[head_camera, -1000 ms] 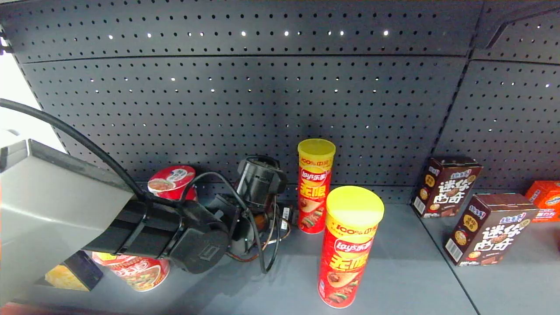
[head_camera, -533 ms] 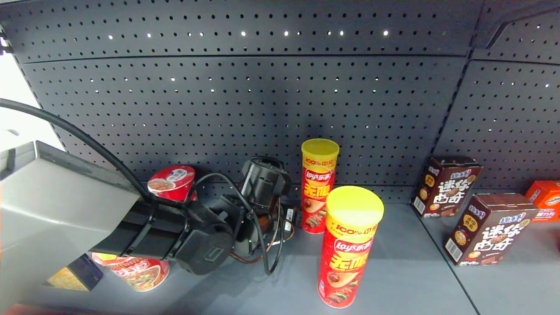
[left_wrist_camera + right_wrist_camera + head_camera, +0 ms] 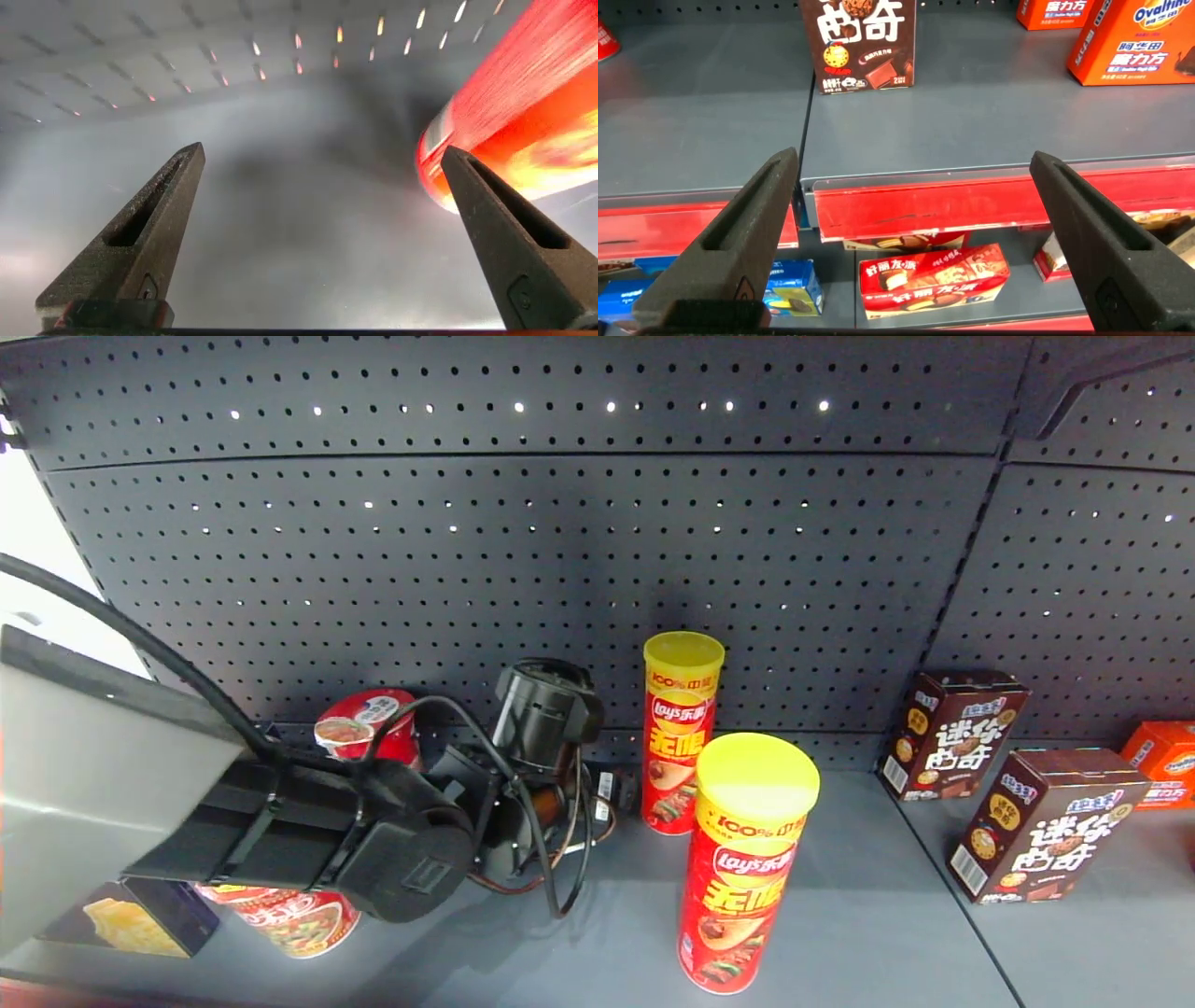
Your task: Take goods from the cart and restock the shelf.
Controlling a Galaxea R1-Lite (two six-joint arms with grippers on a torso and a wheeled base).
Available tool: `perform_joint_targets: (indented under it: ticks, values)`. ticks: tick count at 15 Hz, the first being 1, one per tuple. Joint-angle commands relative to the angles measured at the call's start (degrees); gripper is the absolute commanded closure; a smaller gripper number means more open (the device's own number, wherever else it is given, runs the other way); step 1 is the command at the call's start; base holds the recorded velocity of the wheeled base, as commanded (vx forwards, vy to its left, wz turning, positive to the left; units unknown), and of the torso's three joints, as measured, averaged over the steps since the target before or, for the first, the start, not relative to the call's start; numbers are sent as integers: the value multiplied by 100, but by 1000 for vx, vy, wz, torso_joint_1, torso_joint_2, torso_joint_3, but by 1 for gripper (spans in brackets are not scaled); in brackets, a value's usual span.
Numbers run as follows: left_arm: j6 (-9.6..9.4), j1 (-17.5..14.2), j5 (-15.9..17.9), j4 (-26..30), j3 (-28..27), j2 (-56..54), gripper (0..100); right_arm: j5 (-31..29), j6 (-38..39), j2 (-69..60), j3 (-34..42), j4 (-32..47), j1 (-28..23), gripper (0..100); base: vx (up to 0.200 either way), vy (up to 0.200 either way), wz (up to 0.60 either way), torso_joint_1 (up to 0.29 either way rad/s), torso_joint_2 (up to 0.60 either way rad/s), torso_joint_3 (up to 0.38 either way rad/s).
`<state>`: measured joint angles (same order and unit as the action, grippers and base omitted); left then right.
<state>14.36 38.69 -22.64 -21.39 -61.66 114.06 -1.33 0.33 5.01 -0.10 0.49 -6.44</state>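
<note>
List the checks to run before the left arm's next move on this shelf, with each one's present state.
1. Left gripper open and empty: ok.
2. Rear chip can upright on the shelf: ok.
3. Left gripper clear of the rear chip can: cannot tell; the can sits right beside one finger.
4. Front chip can upright, apart from the left arm: ok.
5. Right gripper open and empty: ok.
</note>
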Motion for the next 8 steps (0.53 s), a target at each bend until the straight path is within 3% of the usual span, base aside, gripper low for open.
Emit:
perform_joint_targets:
  ticks: [1,6,8]
  values:
    - [-21,-20,-13,153,5,-859,0,1,2,0,1,4,2,0,0,0,0,0,0,0]
    - [-12,-116,-92,1234,312,-2810,0,1,2,0,1,4,2,0,0,0,0,0,0,0]
    - [-232,-231,75,2192,400,-4462,0,1,-7,9,1,4,2,0,0,0,0,0,0,0]
